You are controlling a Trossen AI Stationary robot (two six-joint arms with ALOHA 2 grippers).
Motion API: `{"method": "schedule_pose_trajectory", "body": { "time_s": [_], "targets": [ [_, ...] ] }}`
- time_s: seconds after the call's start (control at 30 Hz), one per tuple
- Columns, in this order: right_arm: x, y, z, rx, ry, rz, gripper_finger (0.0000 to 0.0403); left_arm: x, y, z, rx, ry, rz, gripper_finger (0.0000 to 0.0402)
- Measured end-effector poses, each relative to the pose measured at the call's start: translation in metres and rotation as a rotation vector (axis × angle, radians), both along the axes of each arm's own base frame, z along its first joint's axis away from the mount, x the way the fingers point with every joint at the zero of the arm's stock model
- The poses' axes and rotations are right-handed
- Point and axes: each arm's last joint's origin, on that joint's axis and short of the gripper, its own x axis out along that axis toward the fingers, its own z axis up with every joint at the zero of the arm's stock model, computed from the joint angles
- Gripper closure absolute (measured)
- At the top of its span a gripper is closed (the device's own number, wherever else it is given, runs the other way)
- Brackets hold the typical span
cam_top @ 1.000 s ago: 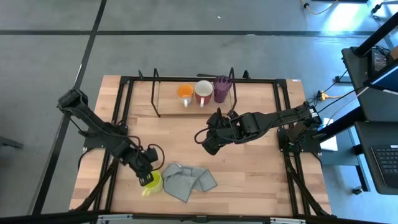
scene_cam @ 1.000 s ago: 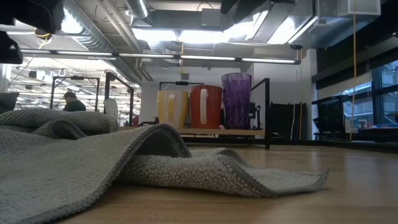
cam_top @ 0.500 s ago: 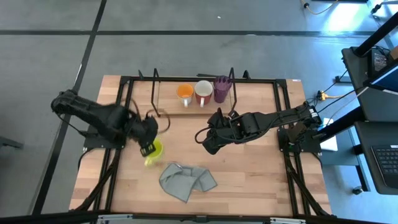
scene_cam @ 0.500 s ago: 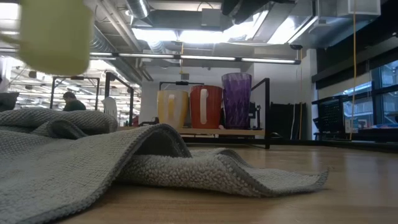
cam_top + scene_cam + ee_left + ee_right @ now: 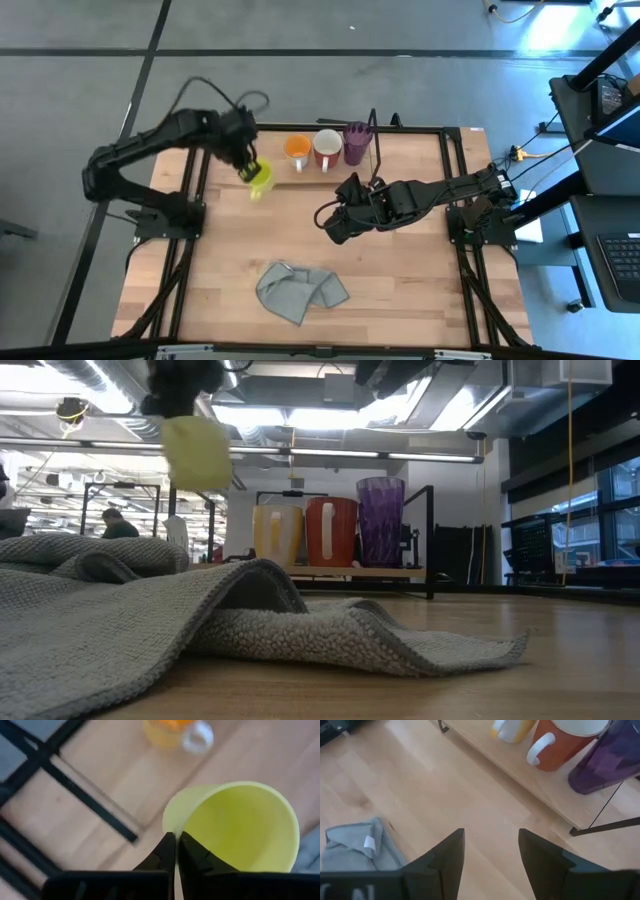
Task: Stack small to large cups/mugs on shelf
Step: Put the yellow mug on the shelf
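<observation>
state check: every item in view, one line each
yellow-green mug: held in the air, clamped by its rim, near the shelf's left end
left gripper: shut on the mug's rim
right gripper: open, empty, over mid-table
orange mug: upright on the shelf
red mug: upright on the shelf, beside the orange one
purple tumbler: upright at the row's right end
shelf: left part unoccupied
grey cloth: crumpled on the table

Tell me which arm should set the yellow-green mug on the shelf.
Left. The left gripper is shut on the yellow-green mug, in the air near the shelf. The right gripper hangs open and empty at mid-table.
</observation>
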Motion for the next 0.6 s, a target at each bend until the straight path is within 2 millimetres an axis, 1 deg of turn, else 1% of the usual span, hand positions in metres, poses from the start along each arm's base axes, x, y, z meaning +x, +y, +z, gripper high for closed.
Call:
{"method": "schedule_pose_trajectory", "body": {
  "time_s": [0.13, 0.27, 0.47, 0.6],
  "targets": [
    [0.000, -0.001, 0.000, 0.008, -0.008, -0.018, 0.0215, -0.003, 0.024, 0.007, 0.013, -0.055, 0.015, 0.0401],
    [0.000, -0.001, 0.000, 0.004, -0.023, -0.045, 0.0215, -0.001, 0.045, 0.006, 0.041, -0.014, 0.008, 0.0401],
    [0.000, -0.002, 0.000, 0.023, -0.041, -0.080, 0.0215, 0.014, 0.077, -0.006, 0.037, 0.048, -0.016, 0.0401],
    [0.000, -0.002, 0.000, 0.033, -0.050, -0.099, 0.0215, 0.025, 0.094, -0.013, 0.035, 0.078, -0.038, 0.0401]
  ]
}}
